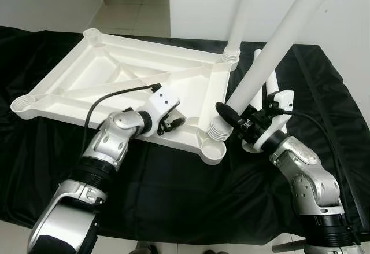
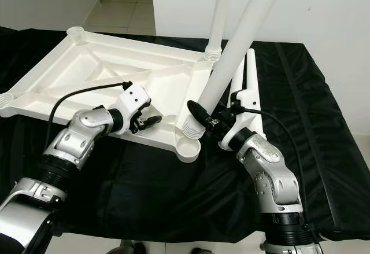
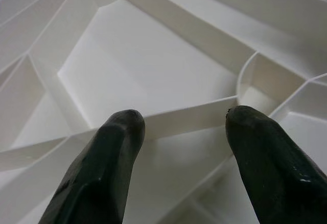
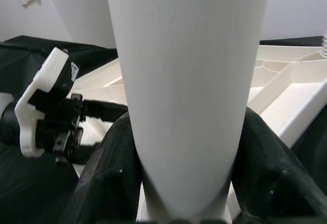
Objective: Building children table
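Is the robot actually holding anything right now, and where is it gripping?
The right gripper clamps a long white plastic table leg near its ribbed lower end. The left gripper holds nothing.

Both head views look forward and down from above at the black-draped counter (image 1: 173,190), sharing nearly the same scene; in the right eye's frame everything sits slightly further left. The left wrist camera looks along its tool (image 3: 184,147) very close onto the white tabletop (image 3: 153,71). The right wrist camera sits right against the white leg (image 4: 189,81) between its fingers (image 4: 107,178).
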### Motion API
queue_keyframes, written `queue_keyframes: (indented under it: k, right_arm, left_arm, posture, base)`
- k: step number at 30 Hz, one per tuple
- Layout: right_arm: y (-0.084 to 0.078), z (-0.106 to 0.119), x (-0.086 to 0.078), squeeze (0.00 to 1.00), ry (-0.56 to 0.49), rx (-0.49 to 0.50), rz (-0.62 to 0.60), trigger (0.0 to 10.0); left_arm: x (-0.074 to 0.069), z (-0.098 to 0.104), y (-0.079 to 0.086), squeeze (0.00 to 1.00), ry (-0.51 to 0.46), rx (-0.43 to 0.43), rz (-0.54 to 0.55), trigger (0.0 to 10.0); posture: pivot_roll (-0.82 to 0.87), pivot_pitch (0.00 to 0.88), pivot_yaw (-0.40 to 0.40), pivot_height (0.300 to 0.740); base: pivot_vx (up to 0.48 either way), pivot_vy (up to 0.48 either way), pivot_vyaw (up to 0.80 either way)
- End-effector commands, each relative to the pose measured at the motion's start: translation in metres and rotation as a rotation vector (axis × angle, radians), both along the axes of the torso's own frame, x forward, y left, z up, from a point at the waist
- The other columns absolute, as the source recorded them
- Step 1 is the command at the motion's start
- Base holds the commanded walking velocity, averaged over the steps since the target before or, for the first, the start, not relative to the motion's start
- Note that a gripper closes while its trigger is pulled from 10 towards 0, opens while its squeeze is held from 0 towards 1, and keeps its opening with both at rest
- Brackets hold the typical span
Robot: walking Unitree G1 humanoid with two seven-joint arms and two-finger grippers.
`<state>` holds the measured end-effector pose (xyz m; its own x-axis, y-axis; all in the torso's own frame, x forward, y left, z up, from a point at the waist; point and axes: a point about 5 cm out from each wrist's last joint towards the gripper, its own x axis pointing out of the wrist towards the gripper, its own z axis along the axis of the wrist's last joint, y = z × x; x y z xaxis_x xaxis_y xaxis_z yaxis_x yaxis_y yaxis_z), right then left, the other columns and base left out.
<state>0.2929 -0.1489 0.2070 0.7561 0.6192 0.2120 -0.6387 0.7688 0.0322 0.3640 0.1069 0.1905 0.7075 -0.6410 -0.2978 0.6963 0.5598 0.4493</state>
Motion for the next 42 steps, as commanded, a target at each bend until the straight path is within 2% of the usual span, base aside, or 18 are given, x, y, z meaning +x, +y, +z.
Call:
queue_keyframes:
  k: [1,3,5,9,11,12,14,15,17,21,23,26,29,33,35,39,41,42]
  right_arm:
    - [0.001,0.002,-0.004,0.0,-0.006,0.016,0.029,10.0]
    - [0.001,0.002,-0.004,0.0,-0.006,0.018,0.031,10.0]
    - [0.004,0.003,-0.008,0.0,-0.011,0.029,0.069,10.0]
    - [0.007,0.004,-0.014,0.0,0.002,0.056,0.145,10.0]
    - [0.008,0.004,-0.017,0.0,0.009,0.065,0.168,10.0]
    - [0.008,0.004,-0.017,0.0,0.009,0.065,0.168,10.0]
    - [0.01,0.005,-0.021,0.0,0.011,0.066,0.198,10.0]
    - [0.01,0.005,-0.021,0.0,0.011,0.066,0.198,10.0]
    - [0.011,0.004,-0.022,0.0,0.012,0.051,0.212,10.0]
    - [0.011,0.003,-0.023,0.0,0.014,0.036,0.213,10.0]
    - [0.011,0.002,-0.023,0.0,0.017,0.029,0.211,10.0]
    - [0.011,0.001,-0.023,0.0,0.018,0.032,0.201,10.0]
    - [0.011,0.001,-0.023,0.0,0.019,0.035,0.198,10.0]
    - [0.013,0.0,-0.024,0.0,0.022,0.03,0.209,10.0]
    - [0.014,-0.001,-0.025,0.0,0.027,0.022,0.217,10.0]
    - [0.014,-0.002,-0.026,0.0,0.028,0.014,0.219,10.0]
    - [0.014,-0.002,-0.026,0.0,0.026,0.012,0.217,10.0]
    - [0.014,-0.002,-0.026,0.0,0.026,0.013,0.214,10.0]
  left_arm:
    - [0.004,0.004,0.01,0.0,-0.011,0.008,0.038,10.0]
    - [0.006,0.008,0.014,0.0,-0.016,-0.006,0.058,10.0]
    - [0.008,0.021,0.024,0.0,-0.023,-0.081,0.084,10.0]
    - [0.003,0.036,0.029,0.0,-0.025,-0.231,0.063,10.0]
    - [0.0,0.039,0.029,0.0,-0.002,-0.294,0.056,10.0]
    - [0.0,0.039,0.029,0.0,-0.002,-0.294,0.056,10.0]
    - [-0.008,0.041,0.023,0.0,0.031,-0.39,0.019,10.0]
    - [-0.008,0.041,0.023,0.0,0.031,-0.39,0.019,10.0]
    - [-0.019,0.041,0.017,0.0,0.065,-0.448,-0.029,10.0]
    - [-0.028,0.04,0.014,0.0,0.074,-0.463,-0.07,10.0]
    - [-0.035,0.042,0.019,0.0,0.093,-0.514,-0.069,10.0]
    - [-0.039,0.041,0.026,0.0,0.111,-0.537,-0.042,10.0]
    - [-0.041,0.041,0.028,0.0,0.117,-0.541,-0.034,10.0]
    - [-0.05,0.034,0.032,0.0,0.163,-0.519,-0.043,10.0]
    - [-0.058,0.035,0.032,0.0,0.209,-0.556,-0.046,10.0]
    - [-0.068,0.043,0.032,0.0,0.205,-0.58,-0.076,10.0]
    - [-0.073,0.052,0.035,0.0,0.183,-0.644,-0.078,10.0]
    - [-0.071,0.055,0.041,0.0,0.171,-0.683,-0.039,10.0]
  posture:
    - [-0.04,0.154,0.012,0.74]
    - [-0.04,0.154,0.012,0.74]
    - [-0.04,0.152,0.01,0.74]
    - [-0.04,0.15,0.01,0.74]
    - [-0.04,0.148,0.01,0.74]
    - [-0.04,0.148,0.01,0.74]
    - [-0.04,0.148,0.008,0.74]
    - [-0.04,0.148,0.008,0.74]
    - [-0.04,0.149,0.009,0.74]
    - [-0.04,0.149,0.01,0.74]
    - [-0.04,0.148,0.008,0.74]
    - [-0.04,0.146,0.008,0.74]
    - [-0.04,0.147,0.008,0.74]
    - [-0.04,0.152,0.01,0.74]
    - [-0.04,0.155,0.012,0.74]
    - [-0.05,0.158,0.015,0.74]
    - [-0.05,0.159,0.017,0.74]
    - [-0.05,0.159,0.018,0.74]
  base:
    - [0.0,0.0,0.0]
    - [0.0,0.0,0.0]
    - [0.0,0.0,0.0]
    - [0.0,0.0,0.0]
    - [0.0,0.0,0.0]
    - [0.0,0.0,0.0]
    - [0.0,0.0,0.0]
    - [0.0,0.0,0.0]
    - [0.0,0.0,0.0]
    - [0.0,0.0,0.0]
    - [0.0,0.0,0.0]
    - [0.0,0.0,0.0]
    - [0.0,0.0,0.0]
    - [0.0,0.0,0.0]
    - [0.0,0.0,0.0]
    - [0.0,0.0,0.0]
    - [0.0,0.0,0.0]
    - [0.0,0.0,0.0]
